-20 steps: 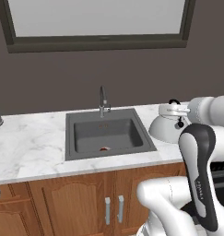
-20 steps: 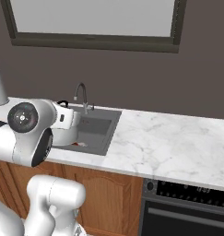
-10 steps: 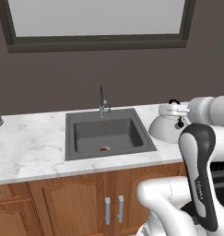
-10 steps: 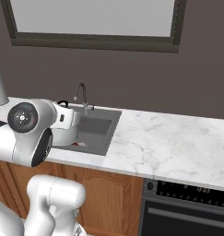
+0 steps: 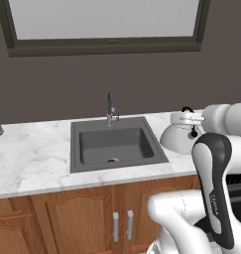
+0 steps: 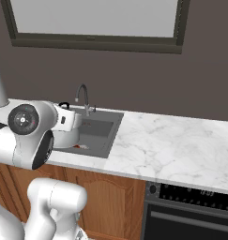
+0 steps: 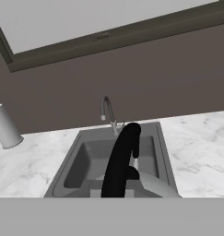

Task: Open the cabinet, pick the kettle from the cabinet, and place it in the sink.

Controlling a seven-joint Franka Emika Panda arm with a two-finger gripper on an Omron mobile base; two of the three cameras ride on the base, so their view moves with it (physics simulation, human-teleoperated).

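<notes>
The silver-white kettle (image 5: 175, 139) hangs in the air by the sink's right front corner, its black arched handle (image 7: 120, 161) rising up the middle of the hand view. My gripper (image 5: 185, 118) is shut on that handle from the front. The right base view has the kettle (image 6: 67, 138) and the gripper (image 6: 64, 118) partly behind my arm. The dark grey sink (image 5: 92, 149) lies recessed in the white marble counter, also seen as the sink (image 6: 102, 130) and the sink (image 7: 83, 163), with a slim faucet (image 5: 110, 106) at its back edge. The cabinet is out of view.
A pale cylindrical container (image 7: 4, 127) stands on the counter far left of the sink. A window (image 5: 107, 20) spans the dark wall above. Low wooden cupboards (image 5: 87, 218) run under the counter, and a black stove (image 6: 195, 199) sits to the right. Something small and reddish (image 5: 111, 160) lies at the drain.
</notes>
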